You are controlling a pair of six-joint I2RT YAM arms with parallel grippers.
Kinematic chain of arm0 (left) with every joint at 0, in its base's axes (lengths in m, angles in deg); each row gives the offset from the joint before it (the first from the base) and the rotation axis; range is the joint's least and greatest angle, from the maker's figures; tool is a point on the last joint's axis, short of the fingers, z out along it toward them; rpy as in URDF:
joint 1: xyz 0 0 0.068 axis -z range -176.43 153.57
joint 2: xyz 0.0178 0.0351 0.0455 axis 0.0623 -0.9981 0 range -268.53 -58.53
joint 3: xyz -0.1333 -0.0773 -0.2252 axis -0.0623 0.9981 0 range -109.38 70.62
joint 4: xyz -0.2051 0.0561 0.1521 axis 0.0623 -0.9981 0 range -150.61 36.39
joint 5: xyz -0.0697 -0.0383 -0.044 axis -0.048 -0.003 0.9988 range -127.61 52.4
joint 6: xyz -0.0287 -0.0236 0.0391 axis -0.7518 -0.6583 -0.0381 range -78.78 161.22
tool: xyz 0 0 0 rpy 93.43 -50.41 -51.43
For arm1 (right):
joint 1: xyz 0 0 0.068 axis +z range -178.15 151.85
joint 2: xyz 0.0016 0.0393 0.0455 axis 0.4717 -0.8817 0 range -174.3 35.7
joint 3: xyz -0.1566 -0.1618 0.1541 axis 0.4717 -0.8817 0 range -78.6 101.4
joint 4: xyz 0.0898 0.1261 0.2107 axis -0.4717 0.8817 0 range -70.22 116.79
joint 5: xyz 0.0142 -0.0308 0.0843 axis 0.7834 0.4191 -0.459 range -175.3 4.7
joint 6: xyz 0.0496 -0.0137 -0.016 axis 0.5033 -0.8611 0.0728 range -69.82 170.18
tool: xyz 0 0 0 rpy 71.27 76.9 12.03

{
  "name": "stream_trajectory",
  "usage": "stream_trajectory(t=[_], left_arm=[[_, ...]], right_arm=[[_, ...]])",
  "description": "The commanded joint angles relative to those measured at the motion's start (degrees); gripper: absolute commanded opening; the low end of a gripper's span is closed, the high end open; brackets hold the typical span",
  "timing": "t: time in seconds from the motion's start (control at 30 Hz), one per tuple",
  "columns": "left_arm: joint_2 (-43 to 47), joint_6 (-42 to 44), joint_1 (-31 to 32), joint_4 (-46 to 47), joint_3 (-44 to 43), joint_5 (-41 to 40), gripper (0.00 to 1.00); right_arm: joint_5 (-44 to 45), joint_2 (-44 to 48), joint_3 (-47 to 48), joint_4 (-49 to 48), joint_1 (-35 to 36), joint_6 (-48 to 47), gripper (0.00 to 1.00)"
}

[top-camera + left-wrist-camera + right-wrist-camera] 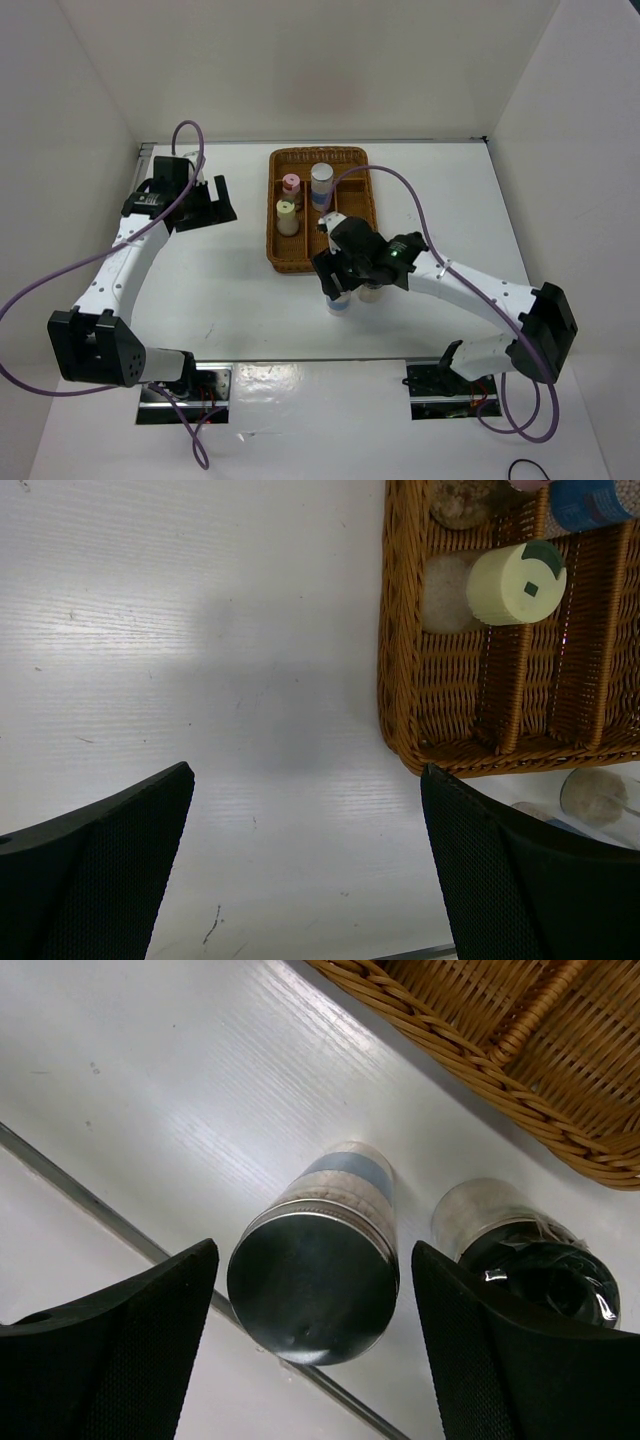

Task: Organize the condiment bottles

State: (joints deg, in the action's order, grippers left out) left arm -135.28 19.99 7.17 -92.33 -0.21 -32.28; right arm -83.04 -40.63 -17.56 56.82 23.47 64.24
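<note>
Right pincer [315,1248] fingers stand apart, flanking but not touching the blue-band jar [312,1295]: clear, silver-capped, upright on the worktop [150,1090] at lower centre. Black-capped jar [535,1270] stands just right of it; tray [480,1070] upper right. Left pincer [307,770] gapes above worktop.

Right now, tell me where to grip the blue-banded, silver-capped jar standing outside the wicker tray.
Take the blue-banded silver-capped jar from straight above, pinching its round sides just below the cap: it stands upright, with the black-capped jar close on one side.
</note>
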Motion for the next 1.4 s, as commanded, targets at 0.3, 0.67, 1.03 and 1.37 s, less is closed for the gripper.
stream_trajectory(t=[0.3,0.67,1.03,1.37], left_arm=[[0.90,0.49,-0.26,1.28,-0.01,0.13,1.00],[0.37,0.49,-0.26,1.28,-0.54,-0.40,1.00],[0.37,1.02,-0.26,1.81,-2.12,-1.45,1.00],[-1.99,1.02,-0.26,2.86,-2.65,-0.93,1.00]], right_arm=[[0.55,-3.12,-0.22,-1.44,0.50,-0.09,0.60],[3.01,-0.22,14.52,4.18,0.50,-1.49,0.46],[5.82,-3.11,23.95,-0.73,-11.16,-8.52,0.46],[1.69,-16.11,33.26,-7.33,-16.20,-11.08,0.46]])
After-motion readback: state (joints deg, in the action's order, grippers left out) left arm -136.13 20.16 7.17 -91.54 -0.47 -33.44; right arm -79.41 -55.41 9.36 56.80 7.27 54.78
